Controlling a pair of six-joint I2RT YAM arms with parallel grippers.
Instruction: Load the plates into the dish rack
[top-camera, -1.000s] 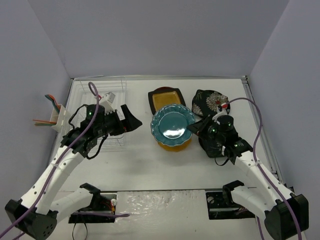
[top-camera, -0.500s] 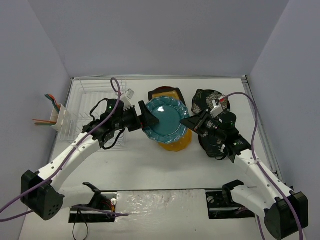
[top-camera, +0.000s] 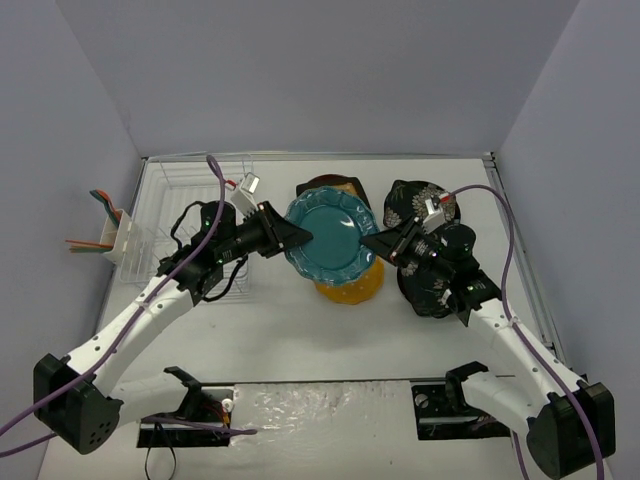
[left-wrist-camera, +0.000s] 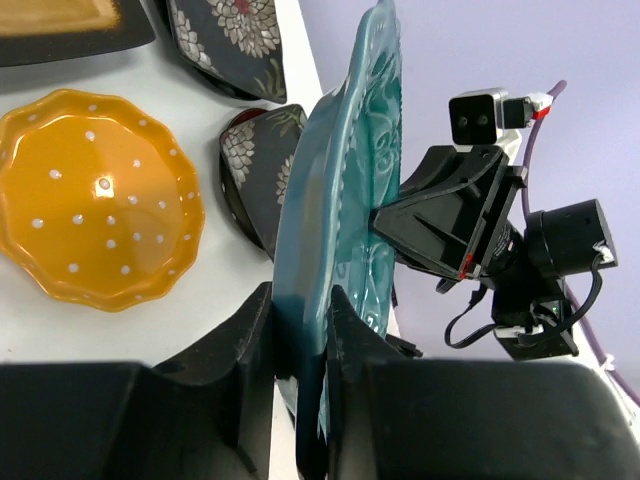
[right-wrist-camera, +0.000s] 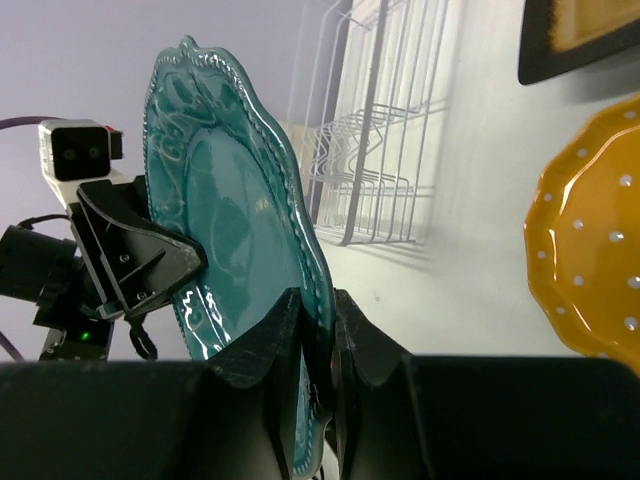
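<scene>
1. The teal plate (top-camera: 330, 237) is held roughly flat in the air above the orange plate (top-camera: 350, 287). It is between the two arms and to the right of the dish rack (top-camera: 190, 182), touching neither.
2. The left gripper (top-camera: 300, 237) is pinching the plate's left rim, jaws narrow, with one of its fingers (left-wrist-camera: 240, 340) on each face. The right gripper (top-camera: 375, 243) is pinching the opposite rim in the same narrow hold.
3. Judged from this double hold, the step in hand is a handover toward the rack side, with the left arm taking the plate.
4. To do it well, the right jaws should be opening only while the left pinch is sitting deep and square on the rim. In the left wrist view the rim is running well down between the fingers, which favours this.
5. The right arm should be backing off along the plate's own plane, since a sideways pull would be twisting the glazed rim out of the left fingers.
6. The flowered plates (top-camera: 415, 205) are lying just beside the right arm, so its retreat calls for some height.
7. The carry should be presenting the plate upright, with its edge lined up with a slot between the wires. A tilted entry risks catching.
</scene>
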